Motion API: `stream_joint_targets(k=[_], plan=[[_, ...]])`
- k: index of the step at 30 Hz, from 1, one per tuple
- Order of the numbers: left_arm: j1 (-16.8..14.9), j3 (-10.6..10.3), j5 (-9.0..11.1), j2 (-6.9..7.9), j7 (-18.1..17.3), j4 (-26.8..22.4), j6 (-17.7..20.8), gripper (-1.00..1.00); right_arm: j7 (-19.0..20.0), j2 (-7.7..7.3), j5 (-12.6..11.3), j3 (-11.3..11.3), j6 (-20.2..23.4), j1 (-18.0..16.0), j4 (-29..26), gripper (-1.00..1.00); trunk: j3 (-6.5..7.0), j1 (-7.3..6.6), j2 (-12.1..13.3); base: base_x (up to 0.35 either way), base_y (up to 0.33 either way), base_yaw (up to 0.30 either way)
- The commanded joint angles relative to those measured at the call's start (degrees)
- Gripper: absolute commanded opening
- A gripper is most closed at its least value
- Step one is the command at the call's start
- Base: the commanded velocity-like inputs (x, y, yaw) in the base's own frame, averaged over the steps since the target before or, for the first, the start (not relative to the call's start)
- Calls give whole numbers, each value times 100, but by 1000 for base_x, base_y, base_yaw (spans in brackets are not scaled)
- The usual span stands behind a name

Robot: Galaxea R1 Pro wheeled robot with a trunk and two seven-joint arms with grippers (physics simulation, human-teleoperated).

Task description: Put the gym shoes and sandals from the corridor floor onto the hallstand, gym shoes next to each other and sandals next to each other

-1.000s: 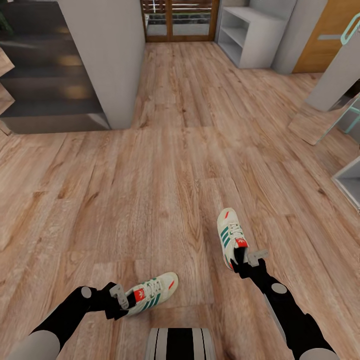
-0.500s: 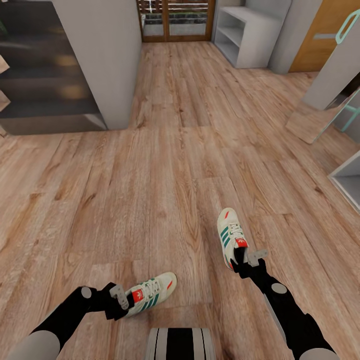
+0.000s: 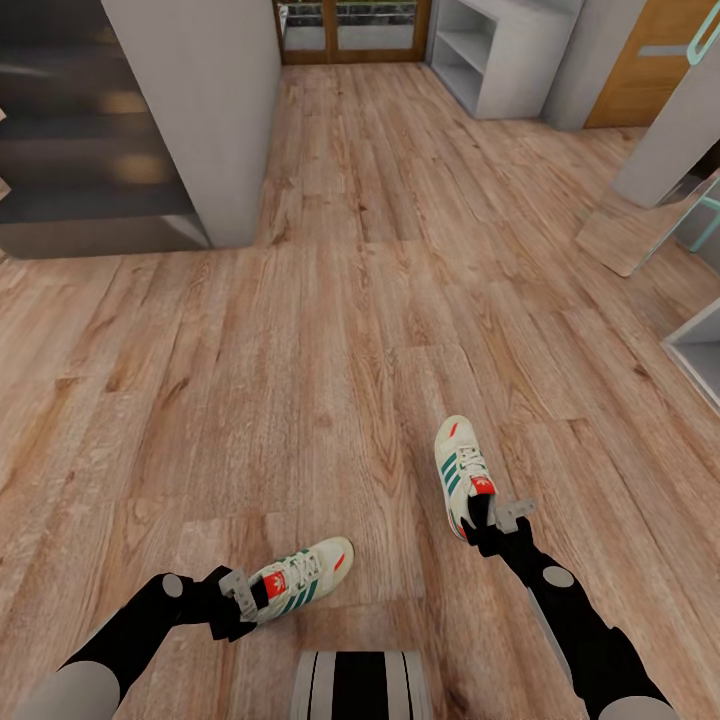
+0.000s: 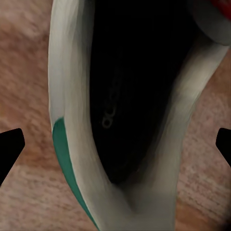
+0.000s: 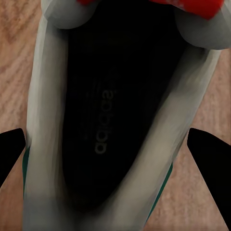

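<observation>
I carry one of two cream-white gym shoes with green stripes above the corridor floor (image 3: pixel 330 330). My left gripper (image 3: pixel 240 596) is open around the heel of one gym shoe (image 3: pixel 303 580), whose dark opening (image 4: pixel 130 96) sits between black fingertips (image 4: pixel 9 147). My right gripper (image 3: pixel 492 520) is shut on the heel of the other gym shoe (image 3: pixel 460 468), seen close up (image 5: pixel 108 120) between fingertips (image 5: pixel 209 154). The pale grey-white hallstand (image 3: pixel 500 60) with open shelves stands at the corridor's far right. The sandals are out of view.
A grey wall block (image 3: pixel 200 120) and dark stairs (image 3: pixel 80 150) stand at the left. A glass door (image 3: pixel 350 25) closes the far end. At the right are a wooden door (image 3: pixel 650 70), a leaning mirror (image 3: pixel 645 225) and a low white unit (image 3: pixel 700 355).
The whole view has shifted: walls, door and hallstand have slid slightly up in the picture. Both grippers and the right shoe keep the same places relative to me.
</observation>
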Motion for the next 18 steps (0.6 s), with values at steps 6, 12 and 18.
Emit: stream_joint_targets(k=[6, 12, 18], plan=[[2, -20, -20, 12, -19, -11, 14, 100, 40, 3, 51, -18, 28, 0, -12, -100, -4, -1, -1, 0, 0, 0], [3, -24, -20, 16, -19, -17, 22, 100, 40, 3, 51, -18, 26, 0, -8, -100, -4, -1, -1, 0, 0, 0], [3, -25, -33, 20, -19, -5, 30, 100, 40, 3, 51, -18, 28, 0, -9, -100, -4, -1, -1, 0, 0, 0]])
